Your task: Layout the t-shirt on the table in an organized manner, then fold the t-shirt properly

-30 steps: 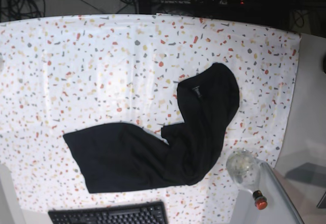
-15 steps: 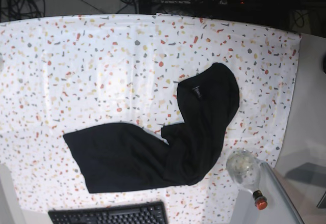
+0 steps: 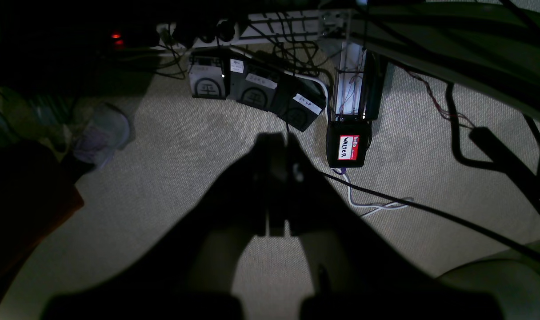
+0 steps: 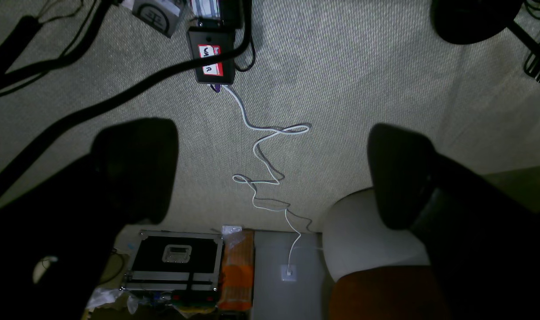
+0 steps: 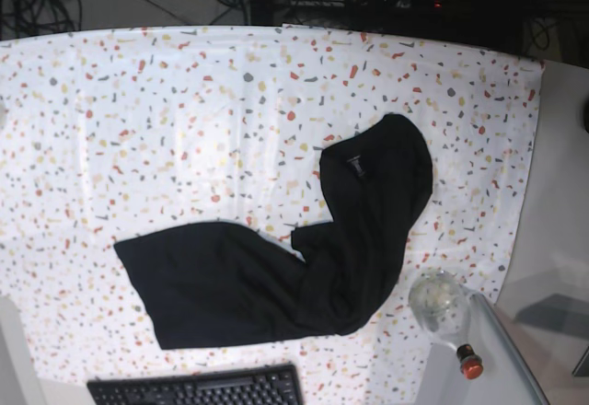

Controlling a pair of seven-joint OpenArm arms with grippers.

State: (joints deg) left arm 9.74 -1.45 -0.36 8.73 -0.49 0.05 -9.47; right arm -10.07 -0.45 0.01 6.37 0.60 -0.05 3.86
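T-shirt: we see the black t-shirt (image 5: 304, 262) lying bunched in the lower middle of the base view, one wide part spread toward the lower left and a narrower part running up to the right of centre; a small label mark sits near its upper end.
Bench: the bench (image 5: 166, 120) is covered in white cloth with red, orange, yellow and grey flecks, and it fills most of the base view; the t-shirt rests flat on it, touching nothing else.
Left fingers: in the left wrist view the left gripper (image 3: 276, 184) shows as a dark shape in the middle of the frame, its fingers pressed together with nothing between them, above beige carpet (image 3: 185, 146).
Right fingers: in the right wrist view the right gripper (image 4: 270, 171) has its fingers (image 4: 134, 166) standing wide apart at the left and right of the frame, with nothing held; between them we see carpet and a thin white cable (image 4: 265, 178).
Arms: neither arm appears in the base view.
Keyboard: a black keyboard (image 5: 198, 388) lies at the bottom edge of the base view, just below the t-shirt's lower hem and apart from it.
Bottle: a clear bottle with a red cap (image 5: 446, 313) lies at the lower right, near the t-shirt's right edge, not touching it.
Floor items: a small black box with a red and white label (image 3: 349, 144) sits on the carpet at the upper middle of the left wrist view; a dark case (image 4: 176, 260) lies at the bottom of the right wrist view.
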